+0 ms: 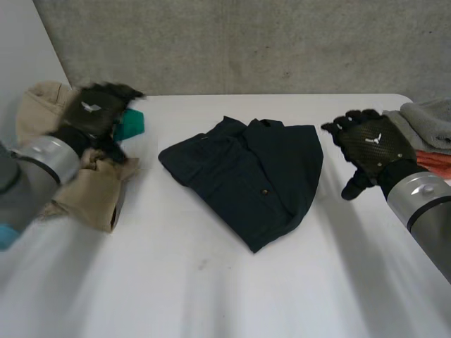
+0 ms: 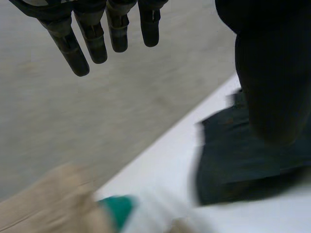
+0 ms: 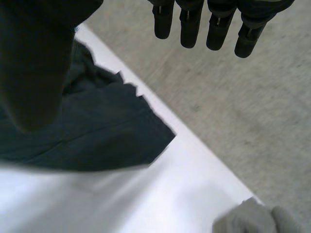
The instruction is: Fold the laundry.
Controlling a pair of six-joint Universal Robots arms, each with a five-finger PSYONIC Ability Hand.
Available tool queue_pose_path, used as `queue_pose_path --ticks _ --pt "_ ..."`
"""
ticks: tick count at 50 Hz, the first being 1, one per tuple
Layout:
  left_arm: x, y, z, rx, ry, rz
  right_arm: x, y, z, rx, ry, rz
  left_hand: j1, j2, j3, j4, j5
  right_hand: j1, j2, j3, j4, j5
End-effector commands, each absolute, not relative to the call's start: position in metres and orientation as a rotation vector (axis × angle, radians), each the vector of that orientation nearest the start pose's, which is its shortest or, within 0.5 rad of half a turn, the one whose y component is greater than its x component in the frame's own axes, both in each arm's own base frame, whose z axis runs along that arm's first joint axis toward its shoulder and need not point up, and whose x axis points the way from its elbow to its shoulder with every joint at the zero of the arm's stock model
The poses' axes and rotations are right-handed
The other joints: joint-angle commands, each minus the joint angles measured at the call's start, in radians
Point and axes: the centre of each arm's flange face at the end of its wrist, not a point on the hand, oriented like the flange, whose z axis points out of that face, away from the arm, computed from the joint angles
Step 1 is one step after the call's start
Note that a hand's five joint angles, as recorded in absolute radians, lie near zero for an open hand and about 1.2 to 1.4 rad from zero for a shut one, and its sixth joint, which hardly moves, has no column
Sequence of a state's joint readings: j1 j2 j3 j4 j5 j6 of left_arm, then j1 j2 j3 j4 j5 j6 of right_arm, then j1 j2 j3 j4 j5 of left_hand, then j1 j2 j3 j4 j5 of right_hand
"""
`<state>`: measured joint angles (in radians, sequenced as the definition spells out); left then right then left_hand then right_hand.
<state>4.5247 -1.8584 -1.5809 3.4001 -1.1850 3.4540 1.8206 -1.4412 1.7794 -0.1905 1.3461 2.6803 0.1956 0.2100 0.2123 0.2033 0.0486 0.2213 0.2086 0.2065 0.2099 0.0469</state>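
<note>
**Robot hands**
- The left robot hand (image 1: 99,111) is released. Its fingers (image 2: 97,41) are straight and hold nothing. It is over the beige cloth (image 1: 91,186), and a teal cloth (image 1: 131,125) lies just beside its fingertips.
- The right robot hand (image 1: 370,141) is released. Its fingers (image 3: 218,29) are straight and hold nothing. It hangs over bare table (image 1: 211,282). A grey cloth (image 1: 430,120) lies on its outer side, touching a red cloth (image 1: 433,163).

**Edges and room**
- The far table edge runs just past the fingertips of both robot hands, with a grey wall behind it.
- A wide bare strip of table separates the left robot hand from the shirt (image 1: 246,179).
- A narrower bare strip separates the right robot hand's thumb side from the shirt.
- Behind both wrists, toward the robot, the table surface is open.

**Shirt**
- It lies flat on the table between the two robot hands, touching neither, and nearer the right one.
- It is dark blue-green and loosely bunched, and lies askew.
- The collar end points toward the far edge, and a button shows on top.
- The edge nearest the right robot hand is straight. The other outlines are uneven.
</note>
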Motion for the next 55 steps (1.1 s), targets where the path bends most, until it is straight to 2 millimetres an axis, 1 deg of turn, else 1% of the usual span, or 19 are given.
queue_pose_path --ticks 1,11,17,21,25,26,29,33,34,36,37,40,41,43,44,48,50,54,55 --pt "-0.274 -0.293 0.19 1.366 2.253 -2.203 0.23 -0.234 0.204 -1.246 2.206 -1.8 -0.021 -0.036 -0.038 -0.029 -0.049 -0.047 -0.034 -0.032 -0.035 -0.047" --pt "-0.312 -0.314 0.15 1.502 2.223 -2.145 0.254 -0.219 0.164 -1.311 2.119 -1.799 -0.018 -0.032 -0.034 -0.025 -0.045 -0.047 -0.034 -0.032 -0.035 -0.047" --pt "-0.328 -0.325 0.132 1.536 2.184 -2.145 0.259 -0.22 0.148 -1.315 2.147 -1.808 0.129 0.115 0.113 0.122 0.102 -0.047 -0.034 -0.032 -0.035 -0.047" --pt "-0.332 -0.335 0.123 1.514 2.148 -2.132 0.258 -0.222 0.145 -1.305 2.165 -1.812 0.317 0.302 0.3 0.309 0.289 -0.047 -0.034 -0.032 -0.035 -0.047" --pt "-0.333 -0.345 0.119 1.472 2.124 -2.13 0.255 -0.227 0.146 -1.291 2.174 -1.827 0.824 0.809 0.807 0.816 0.796 -0.047 -0.034 -0.032 -0.035 -0.047" --pt "-0.334 -0.349 0.12 1.451 2.106 -2.138 0.254 -0.229 0.146 -1.286 2.177 -1.831 1.177 1.162 1.16 1.169 1.149 -0.047 -0.034 -0.032 -0.035 -0.047" --pt "-0.332 -0.358 0.126 1.386 2.066 -2.169 0.252 -0.231 0.146 -1.284 2.181 -1.841 1.201 1.186 1.184 1.193 1.173 -0.047 -0.034 -0.032 -0.035 -0.047" --pt "-0.325 -0.375 0.163 1.217 1.939 -2.281 0.251 -0.234 0.149 -1.268 2.179 -1.863 1.201 1.186 1.184 1.193 1.173 -0.047 -0.034 -0.032 -0.035 -0.047" --pt "-0.323 -0.378 0.189 1.151 1.869 -2.351 0.25 -0.236 0.153 -1.258 2.177 -1.879 1.201 1.186 1.184 1.193 1.173 -0.047 -0.034 -0.032 -0.035 -0.047" --pt "-0.322 -0.377 0.221 1.093 1.771 -2.447 0.249 -0.238 0.157 -1.25 2.171 -1.899 1.201 1.186 1.184 1.193 1.173 -0.047 -0.034 -0.032 -0.035 -0.047" --pt "-0.322 -0.374 0.255 1.039 1.668 -2.554 0.247 -0.24 0.161 -1.235 2.167 -1.921 1.201 1.186 1.184 1.193 1.173 -0.047 -0.034 -0.032 -0.035 -0.047" --pt "-0.323 -0.362 0.308 0.951 1.507 -2.735 0.245 -0.244 0.169 -1.201 2.161 -1.958 1.201 1.186 1.184 1.193 1.173 -0.047 -0.034 -0.032 -0.035 -0.047" --pt "-0.326 -0.35 0.34 0.906 1.422 -2.852 0.243 -0.248 0.174 -1.17 2.16 -1.982 1.201 1.186 1.184 1.193 1.173 -0.047 -0.034 -0.032 -0.035 -0.047" --pt "-0.329 -0.336 0.367 0.876 1.364 -2.961 0.239 -0.254 0.181 -1.124 2.158 -2.013 1.201 1.186 1.184 1.193 1.173 -0.047 -0.034 -0.032 -0.035 -0.047" --pt "-0.335 -0.321 0.385 0.883 1.349 -3.055 0.235 -0.259 0.187 -1.072 2.163 -2.037 1.201 1.186 1.184 1.193 1.173 -0.047 -0.034 -0.032 -0.035 -0.047" --pt "-0.351 -0.295 0.403 0.958 1.367 -3.196 0.221 -0.275 0.204 -0.918 2.18 -2.106 1.201 1.186 1.184 1.193 1.173 -0.047 -0.034 -0.032 -0.035 -0.047" --pt "-0.361 -0.287 0.402 1.007 1.394 -3.231 0.213 -0.282 0.21 -0.853 2.19 -2.127 1.201 1.186 1.184 1.193 1.173 -0.047 -0.034 -0.032 -0.035 -0.047" --pt "-0.395 -0.263 0.377 1.176 1.568 -3.248 0.196 -0.295 0.223 -0.714 2.199 -2.184 1.201 1.186 1.184 1.193 1.173 -0.047 -0.034 -0.032 -0.035 -0.047" --pt "-0.409 -0.255 0.356 1.267 1.688 -3.209 0.19 -0.299 0.227 -0.677 2.199 -2.203 1.201 1.186 1.184 1.193 1.173 -0.047 -0.034 -0.032 -0.035 -0.047"
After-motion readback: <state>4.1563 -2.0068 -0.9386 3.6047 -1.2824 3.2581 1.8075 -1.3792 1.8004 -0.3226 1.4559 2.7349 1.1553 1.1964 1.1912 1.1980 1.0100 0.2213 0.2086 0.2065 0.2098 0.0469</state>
